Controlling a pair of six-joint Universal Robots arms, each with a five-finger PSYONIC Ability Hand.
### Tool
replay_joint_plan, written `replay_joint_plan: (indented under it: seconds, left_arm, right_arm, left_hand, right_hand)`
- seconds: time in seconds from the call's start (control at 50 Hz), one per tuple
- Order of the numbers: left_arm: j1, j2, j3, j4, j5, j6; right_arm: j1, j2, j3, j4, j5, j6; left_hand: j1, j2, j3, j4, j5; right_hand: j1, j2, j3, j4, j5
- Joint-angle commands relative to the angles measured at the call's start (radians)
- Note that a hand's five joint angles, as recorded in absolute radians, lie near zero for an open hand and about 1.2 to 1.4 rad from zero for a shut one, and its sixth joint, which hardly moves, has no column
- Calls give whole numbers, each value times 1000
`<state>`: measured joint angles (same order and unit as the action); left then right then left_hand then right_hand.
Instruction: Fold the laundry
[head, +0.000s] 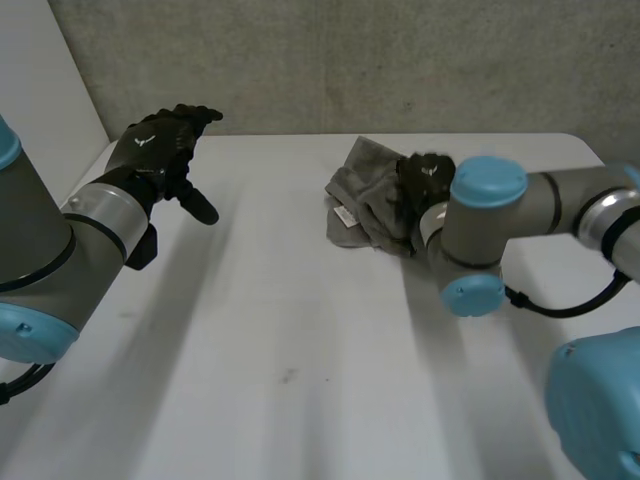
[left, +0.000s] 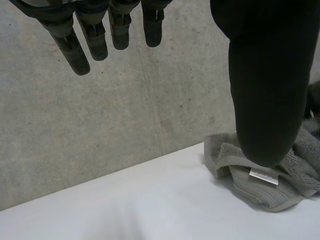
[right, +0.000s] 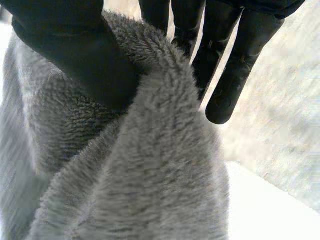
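At one o'clock on the table (head: 280, 330), right hand (head: 422, 180) pinches a fold of grey towel (head: 365, 195) between thumb and fingers. Left hand (head: 160, 150) hovers at ten o'clock, fingers loose.

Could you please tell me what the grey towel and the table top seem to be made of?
The towel looks like terry, probably cotton: a fuzzy pile, with a flatter ribbed band beside its white label. The table looks like smooth white laminate or painted board: flat, even, no grain; I cannot tell which.

The white tag (left: 263, 176) on the towel (left: 272, 197) is unreadable.
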<state>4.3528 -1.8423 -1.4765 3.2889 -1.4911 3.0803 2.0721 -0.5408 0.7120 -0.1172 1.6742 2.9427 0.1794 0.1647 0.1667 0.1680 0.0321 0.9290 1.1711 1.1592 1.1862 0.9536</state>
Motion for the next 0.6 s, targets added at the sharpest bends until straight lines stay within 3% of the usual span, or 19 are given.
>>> replay_joint_plan:
  seconds: [0.02, 0.16, 0.4, 0.6]
  left_arm:
    - [1, 0, 2, 0, 0, 0]
    - [-1, -14, -2, 0, 5, -2]
    - [-9, -92, -25, 6, 26, -11]
    - [-62, -185, -28, 11, 202, -109]
  right_arm:
    - [6, -355, 188, 1, -51, -5]
    - [22, -620, 329, 24, -120, -7]
    - [29, -786, 400, 122, -125, -4]
    - [75, -875, 486, 148, -133, 3]
  left_hand:
    - [-4, 11, 9, 7, -31]
    - [-4, 11, 9, 7, -31]
    - [-4, 11, 9, 7, -31]
    - [-4, 11, 9, 7, -31]
  right_hand:
    - [467, 225, 237, 210, 268]
    - [467, 225, 237, 210, 268]
    - [467, 225, 237, 210, 268]
    - [467, 225, 237, 210, 268]
